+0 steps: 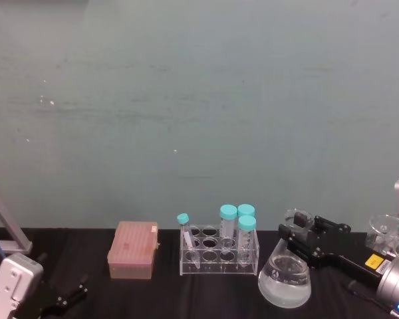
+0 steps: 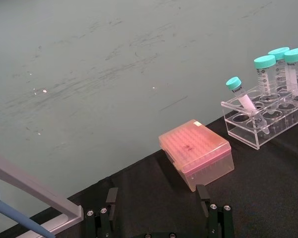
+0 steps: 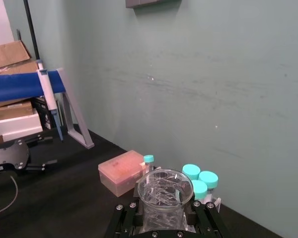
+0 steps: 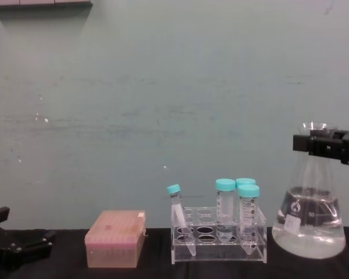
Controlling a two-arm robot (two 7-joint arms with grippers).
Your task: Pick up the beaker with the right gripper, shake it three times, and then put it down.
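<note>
1. Shaking step, I'd say: the right gripper [image 1: 297, 229] has its jaws snug on the neck of the beaker [image 1: 286, 279], just right of the rack [image 1: 219, 259].
2. The base looks held up above the table.
3. Next up is probably a move down and to the right, clear of the rack, as the shaking goes on.
4. The left gripper [image 2: 159, 214] sits parked far left, jaws wide.

A clear glass conical beaker [image 1: 286, 279] with a wide base, a narrow neck and a flared rim is seen upright near the right end of the black worktop, close to its back edge. White printed markings are carried on its side, and clear liquid is held in its lower part. Its neck is clasped just below the rim by the black, blocky jaws of the right gripper [image 4: 319, 145].
</note>
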